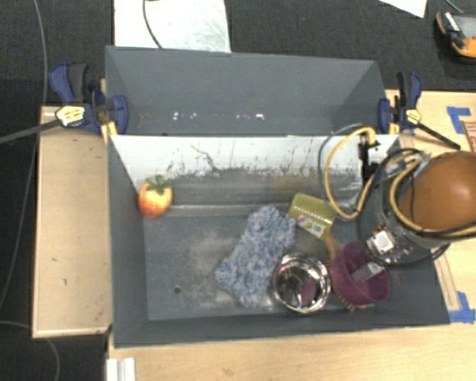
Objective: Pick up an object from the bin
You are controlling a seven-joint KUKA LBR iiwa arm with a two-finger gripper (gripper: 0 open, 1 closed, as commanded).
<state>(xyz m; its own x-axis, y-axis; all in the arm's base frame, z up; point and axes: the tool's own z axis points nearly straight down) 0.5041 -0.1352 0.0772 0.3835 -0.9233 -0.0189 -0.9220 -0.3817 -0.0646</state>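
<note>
Over the front right corner of the bin [127, 236], the gripper [370, 271] hangs low above a purple cup [357, 288], its tip seemingly at or just inside the cup's mouth. How the jaws stand I cannot tell, as the wrist and its cables cover them. A shiny metal bowl [301, 282] sits just to the cup's left, touching it or nearly so, with a blue-grey knitted cloth [252, 252] against its far side. A green box [309, 213] lies behind them, and a small orange apple [155, 198] rests well apart at the back left.

My judgement is that the approach is in hand and nothing is lifted yet. The next move calls for a firm closing on the cup's rim, then a straight rise that clears the bowl.
</note>
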